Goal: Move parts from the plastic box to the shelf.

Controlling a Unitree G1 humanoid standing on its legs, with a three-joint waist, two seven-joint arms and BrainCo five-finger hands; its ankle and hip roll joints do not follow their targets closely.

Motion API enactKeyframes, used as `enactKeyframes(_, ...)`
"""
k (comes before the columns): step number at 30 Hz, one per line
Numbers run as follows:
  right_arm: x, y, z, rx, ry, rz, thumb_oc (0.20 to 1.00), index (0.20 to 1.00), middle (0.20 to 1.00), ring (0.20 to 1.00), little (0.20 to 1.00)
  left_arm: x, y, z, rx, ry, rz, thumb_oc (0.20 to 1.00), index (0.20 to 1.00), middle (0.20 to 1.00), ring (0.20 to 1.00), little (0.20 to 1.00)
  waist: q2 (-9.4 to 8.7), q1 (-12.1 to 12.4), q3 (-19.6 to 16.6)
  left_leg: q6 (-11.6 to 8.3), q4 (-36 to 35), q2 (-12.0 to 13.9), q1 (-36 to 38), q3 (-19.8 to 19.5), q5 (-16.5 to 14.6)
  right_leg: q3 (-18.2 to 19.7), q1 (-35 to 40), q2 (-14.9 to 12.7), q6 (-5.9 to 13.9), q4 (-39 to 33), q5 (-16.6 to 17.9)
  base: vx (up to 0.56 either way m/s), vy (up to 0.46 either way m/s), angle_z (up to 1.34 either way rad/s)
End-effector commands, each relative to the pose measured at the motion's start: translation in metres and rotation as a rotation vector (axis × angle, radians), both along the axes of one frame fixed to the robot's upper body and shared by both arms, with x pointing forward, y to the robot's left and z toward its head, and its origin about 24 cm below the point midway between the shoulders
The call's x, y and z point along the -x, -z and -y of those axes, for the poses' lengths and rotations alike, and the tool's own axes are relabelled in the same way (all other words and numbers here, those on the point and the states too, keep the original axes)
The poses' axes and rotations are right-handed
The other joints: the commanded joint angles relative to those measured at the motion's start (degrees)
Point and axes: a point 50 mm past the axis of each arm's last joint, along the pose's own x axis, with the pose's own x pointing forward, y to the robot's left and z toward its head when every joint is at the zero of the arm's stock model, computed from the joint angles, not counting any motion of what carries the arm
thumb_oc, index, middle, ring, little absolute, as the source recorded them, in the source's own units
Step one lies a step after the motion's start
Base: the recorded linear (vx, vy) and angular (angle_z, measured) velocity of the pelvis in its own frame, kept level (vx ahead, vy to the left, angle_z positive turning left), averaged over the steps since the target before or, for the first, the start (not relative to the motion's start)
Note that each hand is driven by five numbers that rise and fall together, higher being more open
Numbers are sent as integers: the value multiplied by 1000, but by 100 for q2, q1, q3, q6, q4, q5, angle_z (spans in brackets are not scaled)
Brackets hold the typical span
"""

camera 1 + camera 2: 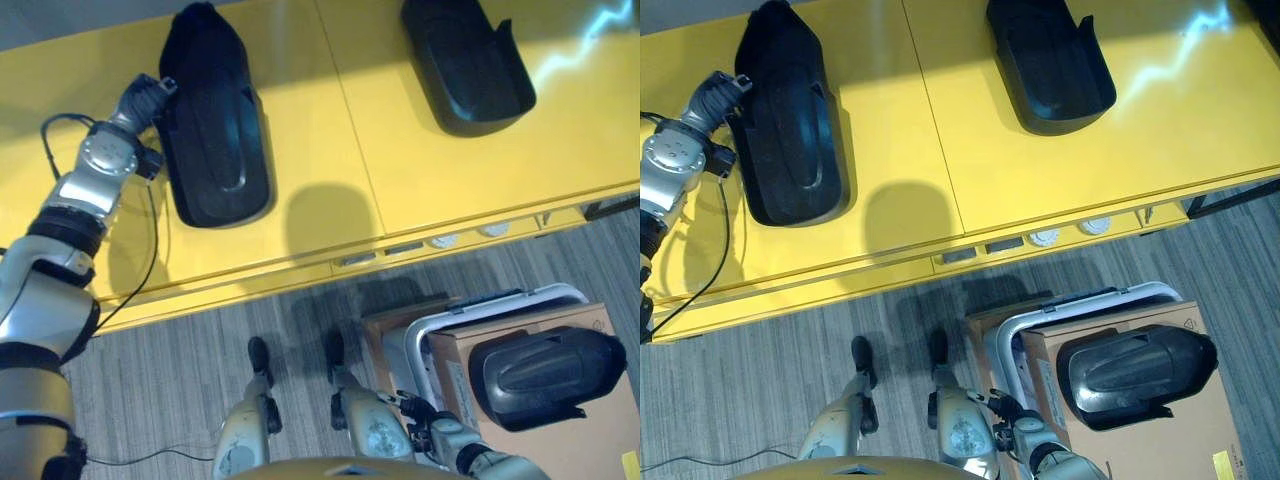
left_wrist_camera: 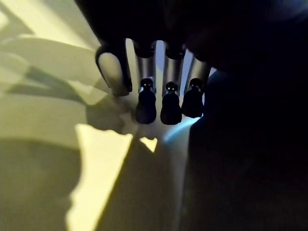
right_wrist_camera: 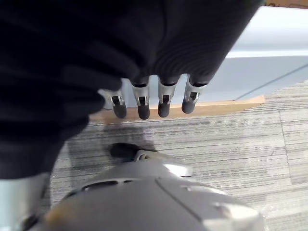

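Parts on shelf: two black moulded parts lie on the yellow shelf (image 1: 330,150); the left part (image 1: 215,120) sits toward the shelf's left end, the right part (image 1: 465,65) near its back edge, well apart from each other.
Part to fetch: a third black part (image 1: 545,375) rests on a cardboard box (image 1: 590,445) on the floor, beside a white plastic box (image 1: 480,305) rim, below the shelf's front edge.
Left hand: the left hand (image 1: 150,95) touches the left part's outer edge; its fingers (image 2: 166,103) are closed on it.
Right hand: the right hand (image 3: 154,103) hangs low near the floor, fingers relaxed and straight, holding nothing.
Handling: the parts look like stiff, hollow plastic shells, probably light but bulky and smooth, so likely slippery; the raised rim or the narrow end seems the best hold.
Room: open shelf lies between the two parts and toward the front edge; the front edge itself is the thing to clear when lifting up from the box.
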Motion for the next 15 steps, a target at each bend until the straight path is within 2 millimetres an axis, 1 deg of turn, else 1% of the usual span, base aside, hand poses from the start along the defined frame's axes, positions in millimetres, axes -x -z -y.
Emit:
enactKeyframes(1, 13, 5, 2, 32, -39, -51, 1000, 1000, 1000, 1000, 1000, -4, -7, -3, 15, -30, 19, 200, 200, 200, 200, 200, -94, 8, 4, -315, -45, 236, 383, -257, -586, -139, 40, -282, 525, -16, -444, 4, -13, -4)
enactKeyframes(4, 13, 4, 2, 36, -44, -52, 1000, 1000, 1000, 1000, 1000, -4, 1, -6, 6, -53, -7, 200, 200, 200, 200, 200, -71, 1, 18, -318, -45, 239, 416, -243, -593, -132, 65, -269, 514, -16, -461, -3, -9, -3)
enactKeyframes(5, 13, 4, 2, 40, -49, -52, 1000, 1000, 1000, 1000, 1000, -6, 6, -10, 4, -91, -27, 442, 442, 442, 442, 442, -70, 2, 24, -315, -45, 241, 441, -233, -595, -122, 82, -261, 509, -16, -464, 0, 0, 0)
enactKeyframes(6, 13, 4, 2, 43, -50, -52, 1000, 1000, 1000, 1000, 1000, -7, 7, -11, -9, -109, -32, 583, 583, 583, 583, 583, -68, -3, 17, -313, -45, 243, 439, -235, -593, -129, 84, -259, 507, -16, -469, 0, 0, 0)
enactKeyframes(7, 14, 5, 2, 45, -51, -54, 1000, 1000, 1000, 1000, 1000, -8, 10, -12, -17, -125, -42, 900, 900, 900, 900, 900, -67, -8, 15, -311, -45, 244, 447, -235, -595, -124, 88, -254, 504, -16, -473, 0, 0, 0)
enactKeyframes(8, 14, 5, 3, 49, -51, -55, 1000, 1000, 1000, 1000, 1000, -9, 12, -13, -21, -147, -50, 1000, 1000, 1000, 1000, 1000, -65, -11, 16, -310, -45, 246, 451, -237, -596, -122, 96, -251, 501, -16, -479, 0, 0, 0)
enactKeyframes(10, 15, 5, 4, 54, -49, -58, 1000, 1000, 1000, 1000, 1000, -9, 16, -19, -39, -217, -61, 1000, 1000, 1000, 1000, 1000, -76, -20, 15, -307, -45, 247, 464, -248, -601, -121, 102, -241, 496, -16, -493, 3, -20, -4)
enactKeyframes(13, 16, 5, 4, 56, -48, -64, 1000, 1000, 1000, 1000, 1000, -10, 18, -20, -49, -236, -67, 1000, 1000, 1000, 1000, 1000, -72, -15, 13, -308, -45, 251, 468, -250, -602, -124, 107, -241, 493, -16, -500, 6, -11, -4)
enactKeyframes(14, 18, 6, 4, 59, -49, -74, 1000, 1000, 1000, 1000, 1000, -9, 24, -25, -46, -284, -83, 1000, 1000, 1000, 1000, 1000, -71, -19, 8, -306, -45, 260, 490, -256, -607, -126, 132, -242, 488, -16, -518, 0, 0, 0)
enactKeyframes(15, 18, 6, 4, 59, -49, -74, 1000, 1000, 1000, 1000, 1000, -9, 24, -25, -45, -284, -83, 1000, 1000, 1000, 1000, 1000, -70, -19, 9, -306, -45, 260, 491, -256, -608, -126, 134, -242, 488, -16, -518, 0, 0, 0)
